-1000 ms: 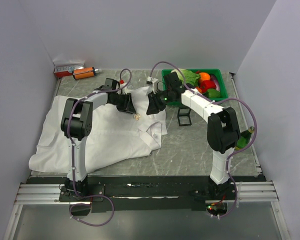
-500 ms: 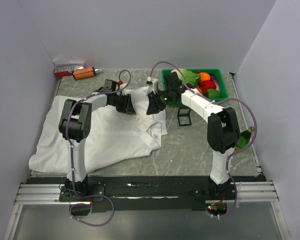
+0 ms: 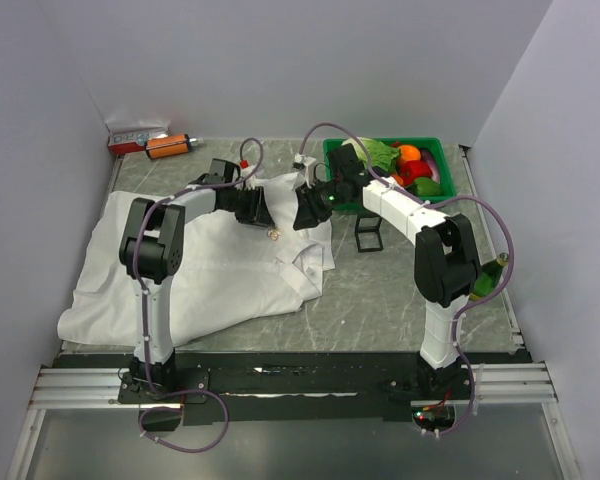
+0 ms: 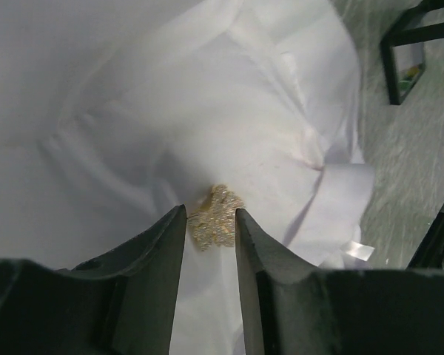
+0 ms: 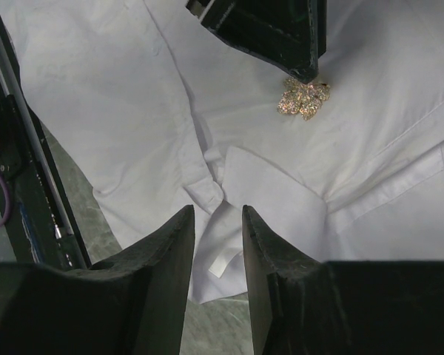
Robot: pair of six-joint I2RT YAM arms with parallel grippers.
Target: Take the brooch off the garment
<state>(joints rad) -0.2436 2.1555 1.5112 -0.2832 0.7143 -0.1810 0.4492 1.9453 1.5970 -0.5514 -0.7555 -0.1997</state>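
The brooch (image 3: 274, 234) is a small gold-tan pin on the white shirt (image 3: 190, 270), near its collar (image 3: 308, 262). In the left wrist view the brooch (image 4: 216, 216) lies just past my left gripper's (image 4: 210, 213) tips, in line with the gap, and the jaws stand apart without gripping it. The left gripper (image 3: 259, 213) hovers low beside the brooch. My right gripper (image 3: 305, 212) is open and empty. Its wrist view looks past the gripper (image 5: 218, 211) onto the collar (image 5: 229, 200), with the brooch (image 5: 303, 98) below the left gripper's fingertip (image 5: 305, 68).
A green basket (image 3: 442, 150) of vegetables stands at the back right. A small black stand (image 3: 368, 232) is right of the shirt. An orange object (image 3: 168, 146) and a red-white box (image 3: 135, 138) lie at the back left. A green bottle (image 3: 488, 275) is by the right arm.
The left gripper has edged slightly right, toward the brooch. The right arm, brooch and shirt have not visibly moved.
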